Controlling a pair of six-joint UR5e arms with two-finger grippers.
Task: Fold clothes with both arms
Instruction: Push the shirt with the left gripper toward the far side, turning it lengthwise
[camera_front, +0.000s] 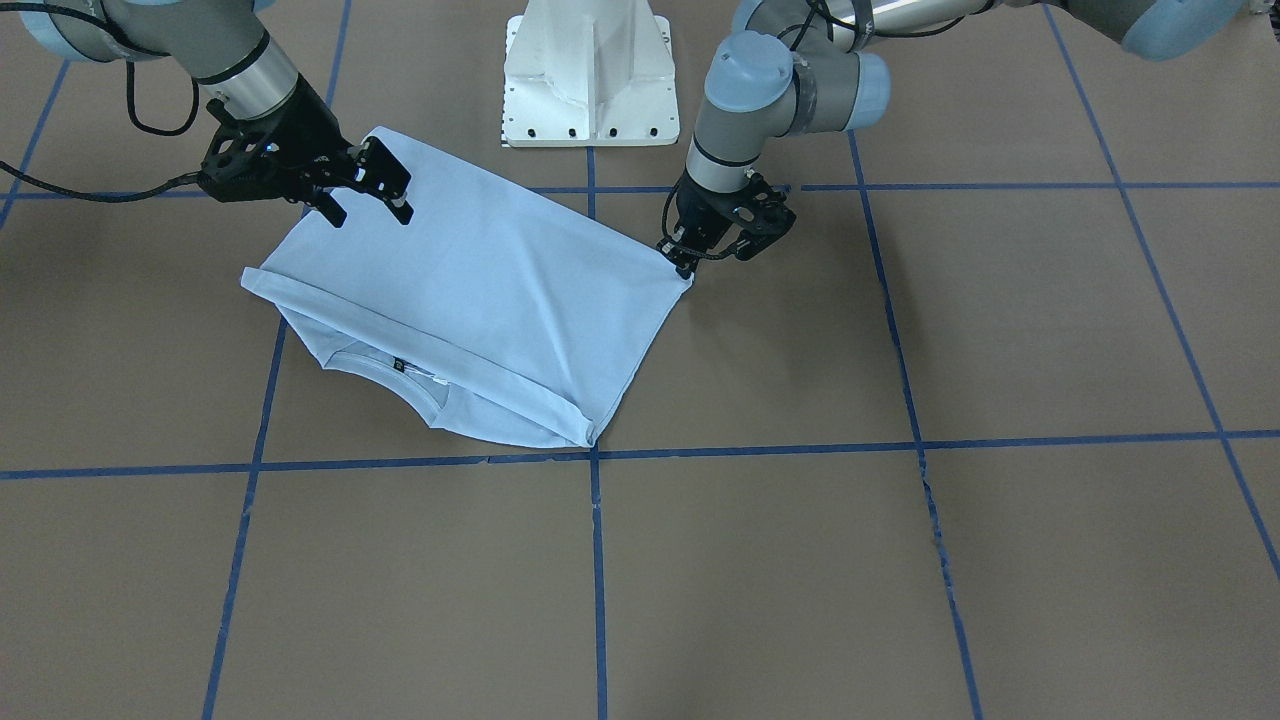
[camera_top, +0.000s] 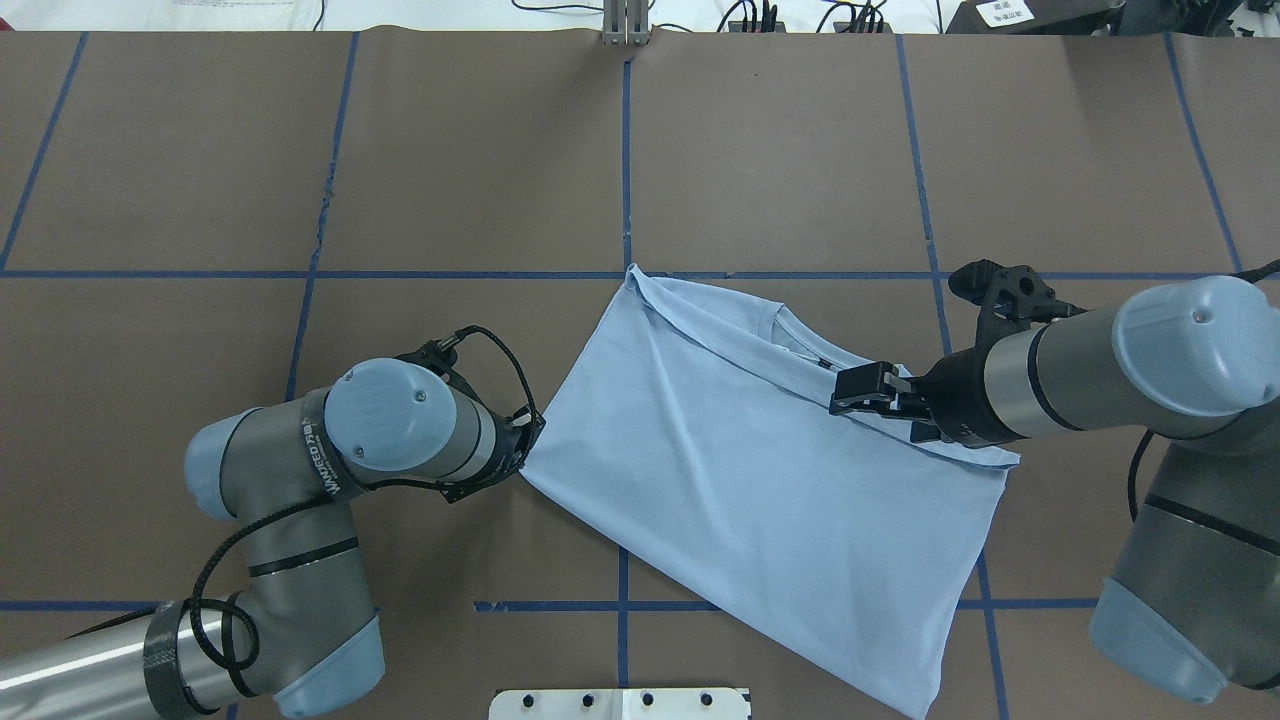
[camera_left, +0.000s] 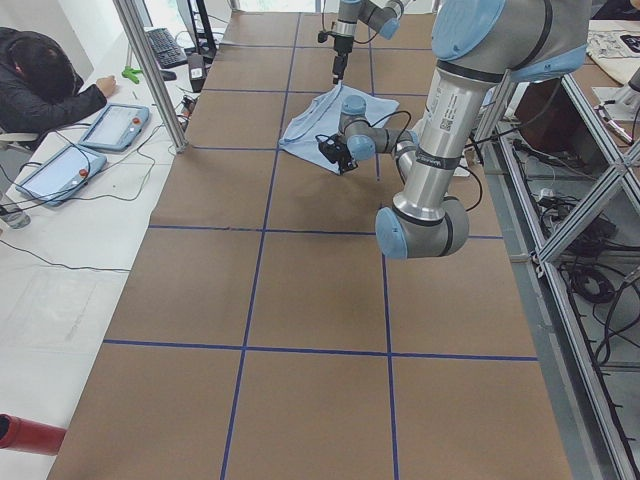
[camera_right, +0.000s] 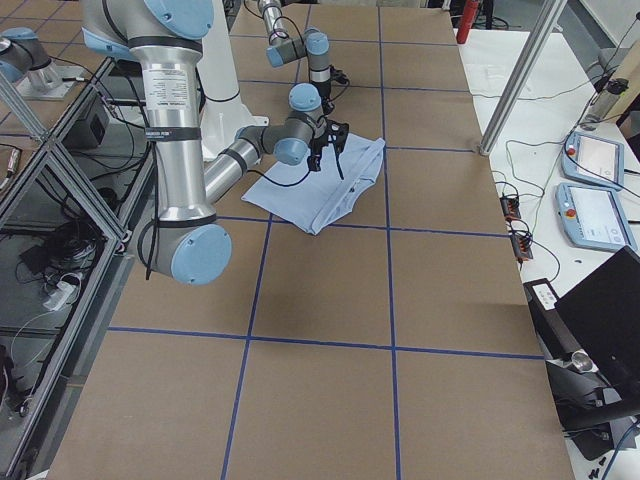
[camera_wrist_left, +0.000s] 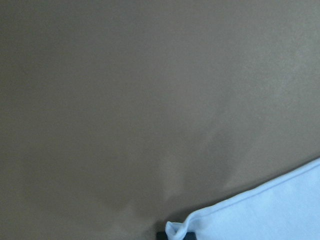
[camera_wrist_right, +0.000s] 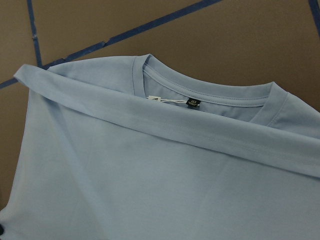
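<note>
The light blue T-shirt (camera_front: 480, 290) (camera_top: 750, 480) lies on the brown table, its lower half folded up so that the hem crosses just below the ribbed collar (camera_wrist_right: 210, 95) and black neck label (camera_wrist_right: 193, 103). My left gripper (camera_front: 686, 266) (camera_top: 525, 455) is low at the fold's corner and shut on that corner; the left wrist view shows the pinched tip of cloth (camera_wrist_left: 175, 229). Near the shirt's opposite side, my right gripper (camera_front: 370, 215) (camera_top: 838, 392) hovers above the folded layer, open, with nothing between its fingers.
The white pedestal base (camera_front: 588, 75) stands just behind the shirt. Blue tape lines (camera_front: 595, 560) grid the brown table. At the table's far side, a person (camera_left: 40, 80) leans on a white bench with control tablets (camera_left: 110, 125) beside an aluminium post (camera_left: 150, 70).
</note>
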